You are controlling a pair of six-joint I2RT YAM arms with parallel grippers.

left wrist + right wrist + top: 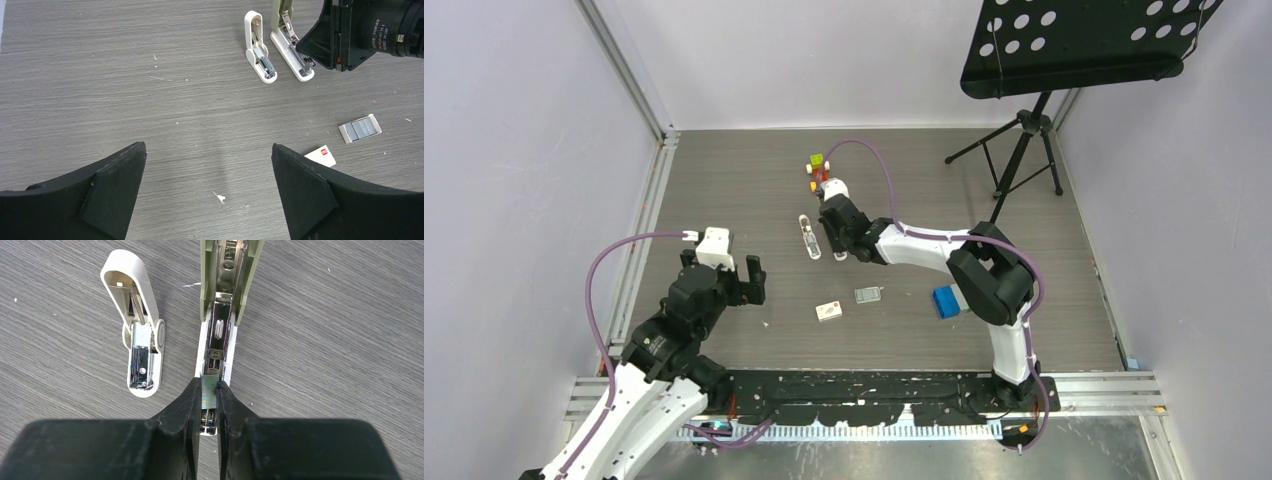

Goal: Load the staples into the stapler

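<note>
**Staples over the open stapler, not yet seated**

The stapler [226, 295] lies on the tabletop [340, 340] with its grey-beige top swung back, so the metal channel is bare. Opening it looks done. Picking up a strip looks done too. The right fingers [192, 392] are nearly closed and pinch a short silvery block of staples [210, 391] between their tips. The block sits directly over the near end of the channel, in line with it. Whether it already touches the rail cannot be told from here.

What is left, as I judge it:
- lower the strip into the channel
- let go of it
- swing the top closed

The left fingers [125, 170] are spread wide and hold nothing. They hover above bare tabletop, well apart from the work.

A stubby white stapler [142, 340] lies open just beside the slim one and has no part in this. Nearer the arms' bases are the small white carton [321, 155] with its red mark and a small tray [360, 129] of grey strips.
</note>
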